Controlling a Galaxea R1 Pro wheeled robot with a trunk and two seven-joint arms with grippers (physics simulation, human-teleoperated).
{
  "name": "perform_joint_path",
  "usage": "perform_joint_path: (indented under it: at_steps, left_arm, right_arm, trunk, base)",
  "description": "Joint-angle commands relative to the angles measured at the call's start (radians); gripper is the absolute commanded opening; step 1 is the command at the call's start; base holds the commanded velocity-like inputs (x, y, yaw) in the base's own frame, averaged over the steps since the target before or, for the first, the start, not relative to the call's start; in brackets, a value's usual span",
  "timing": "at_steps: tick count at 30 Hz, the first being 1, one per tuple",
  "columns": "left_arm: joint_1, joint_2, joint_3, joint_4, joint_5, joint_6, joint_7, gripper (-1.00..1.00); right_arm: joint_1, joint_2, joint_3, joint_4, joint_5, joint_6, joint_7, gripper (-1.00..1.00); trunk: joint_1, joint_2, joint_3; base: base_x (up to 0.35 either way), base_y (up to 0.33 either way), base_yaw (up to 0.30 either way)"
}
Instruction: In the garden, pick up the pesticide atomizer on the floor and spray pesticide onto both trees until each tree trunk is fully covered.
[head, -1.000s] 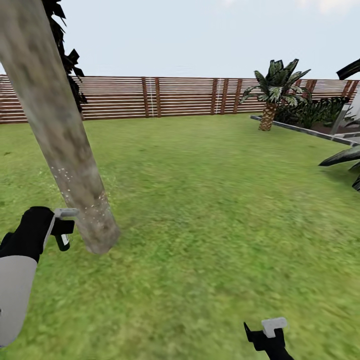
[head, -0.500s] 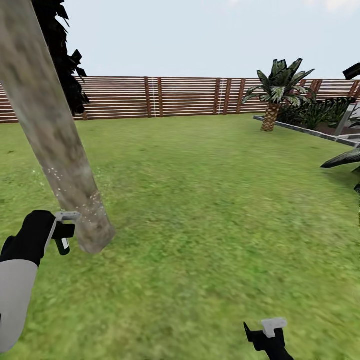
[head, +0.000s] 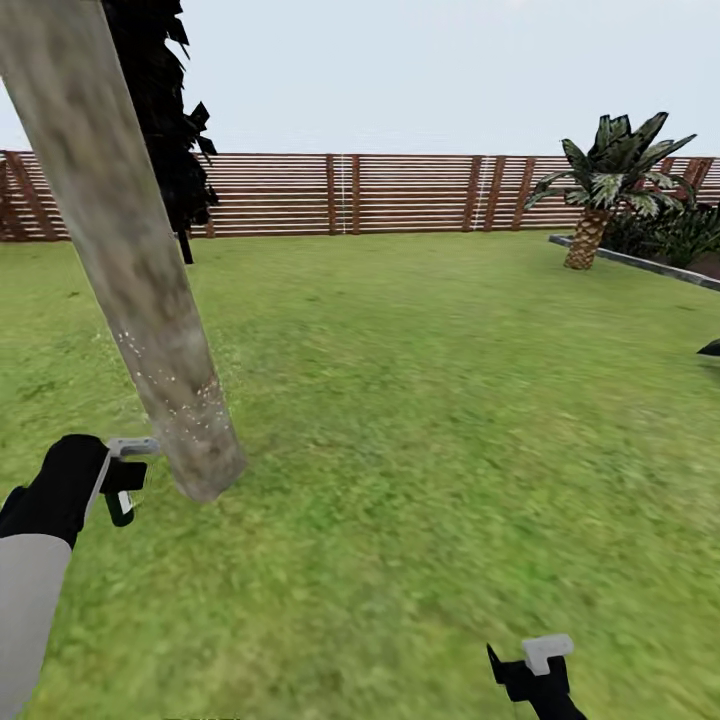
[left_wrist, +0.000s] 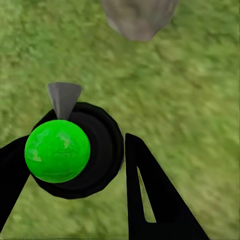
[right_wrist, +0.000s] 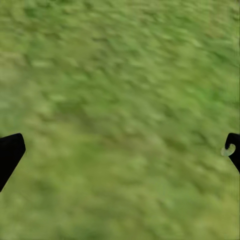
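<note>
Head view puts my right claw (head: 535, 668) nearest me, low over the floor (head: 430, 450) and well apart from the tree trunk (head: 150, 310); in the right wrist view its black fingertips (right_wrist: 10, 152) sit far apart with bare grass between them, so it is spread. My left claw (head: 125, 478) hangs just beside the trunk's base, on the side nearer me. In the left wrist view it is pinching the pesticide atomizer (left_wrist: 75, 150), a black body with a bright green ball and a grey nozzle aimed at the trunk's foot (left_wrist: 139, 19). Pale specks dot the trunk's lower bark. Beyond the trunk runs the slatted fence (head: 400, 192), with a palm (head: 605, 180) far off to the trunk's right.
</note>
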Motion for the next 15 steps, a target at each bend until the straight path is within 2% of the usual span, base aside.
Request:
perform_joint_path:
  at_steps: [1, 5, 8, 15]
  left_arm:
    - [0.002, 0.000, 0.000, 0.001, -0.001, 0.000, 0.000, -1.00]
    - [0.028, -0.002, -0.001, 0.006, 0.000, -0.002, 0.000, -1.00]
    - [0.032, -0.005, -0.001, 0.005, 0.001, -0.002, 0.000, -1.00]
    - [0.033, -0.007, -0.001, -0.004, 0.002, -0.002, 0.000, -1.00]
  right_arm:
    - [0.000, 0.000, 0.000, 0.000, 0.000, 0.000, 0.000, 1.00]
    - [0.000, 0.000, 0.000, 0.000, 0.000, 0.000, 0.000, 1.00]
    - [0.000, 0.000, 0.000, 0.000, 0.000, 0.000, 0.000, 1.00]
    - [0.000, -0.002, -0.001, 0.000, 0.000, 0.000, 0.000, 1.00]
  trunk:
    - [0.000, 0.000, 0.000]
    - [0.000, 0.000, 0.000]
    - [0.000, 0.000, 0.000]
    - [0.000, 0.000, 0.000]
  base:
    - [0.037, -0.001, 0.277]
    - [0.010, 0.000, 0.223]
    - [0.078, -0.044, 0.040]
    - [0.227, -0.154, 0.003]
